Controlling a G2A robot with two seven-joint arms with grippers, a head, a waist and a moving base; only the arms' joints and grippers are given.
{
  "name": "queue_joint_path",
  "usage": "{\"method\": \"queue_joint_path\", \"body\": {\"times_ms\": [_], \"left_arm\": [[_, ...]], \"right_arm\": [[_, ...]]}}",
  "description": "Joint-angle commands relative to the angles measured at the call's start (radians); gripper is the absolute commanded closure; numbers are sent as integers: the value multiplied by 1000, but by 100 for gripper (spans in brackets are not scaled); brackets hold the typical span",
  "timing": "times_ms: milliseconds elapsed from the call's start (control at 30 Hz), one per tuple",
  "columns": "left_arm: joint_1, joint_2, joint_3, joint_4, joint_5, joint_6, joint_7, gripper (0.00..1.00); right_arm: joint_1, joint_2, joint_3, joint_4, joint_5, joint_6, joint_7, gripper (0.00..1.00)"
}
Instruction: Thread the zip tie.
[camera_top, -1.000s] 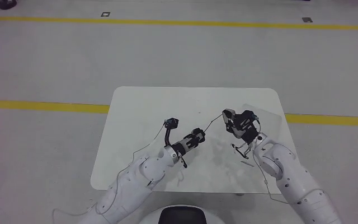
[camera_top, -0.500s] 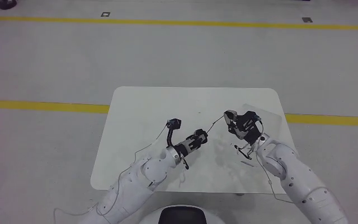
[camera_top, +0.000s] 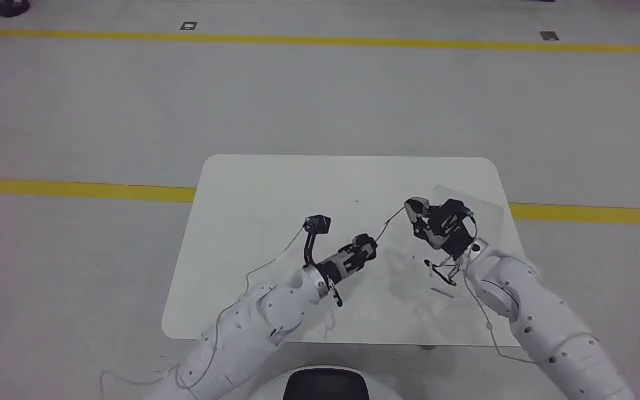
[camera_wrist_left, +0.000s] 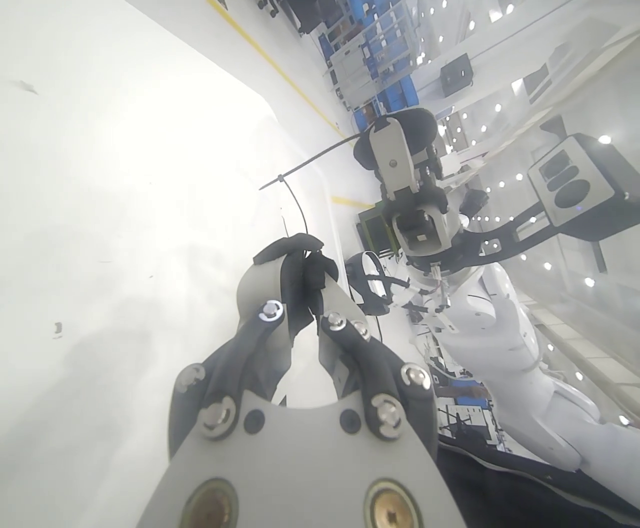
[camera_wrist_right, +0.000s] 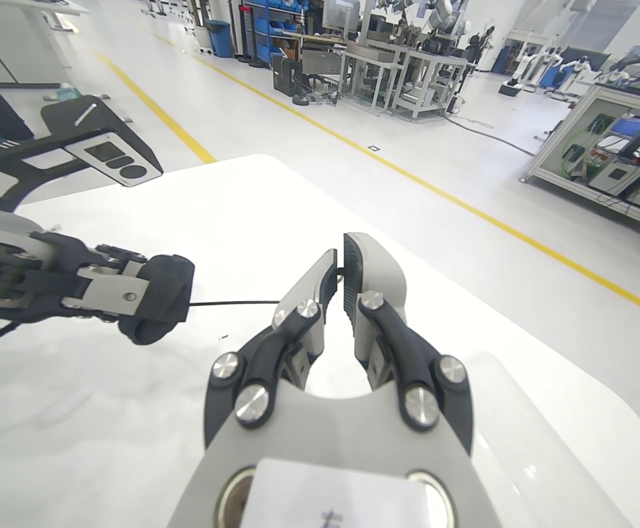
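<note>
Above the white table (camera_top: 260, 200), slightly toward 3 o'clock from its middle, the left gripper (camera_wrist_left: 304, 255) is pinching one end of the black zip tie (camera_wrist_left: 322, 154), its fingers pressed together on the strap. At about 2 o'clock from it, close by, the right gripper (camera_wrist_right: 340, 272) is clamping the other end between its closed fingers, so the tie is stretching through the air between the two. Near the left gripper the strap is bending sharply at a small knob (camera_wrist_left: 281, 178) (whether the tail is through it I cannot tell).
</note>
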Motion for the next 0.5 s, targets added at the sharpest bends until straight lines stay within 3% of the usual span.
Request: {"method": "queue_joint_path", "body": {"times_ms": [0, 133, 467], "left_arm": [[1, 0, 0, 0, 3, -2, 2, 100], [-1, -1, 5, 0, 2, 22, 4, 100], [-1, -1, 5, 0, 2, 22, 4, 100]], "right_arm": [[-3, 2, 2, -2, 2, 0, -6, 100], [-9, 8, 2, -5, 9, 0, -15, 100], [-12, 17, -7, -15, -4, 0, -16, 100]]}}
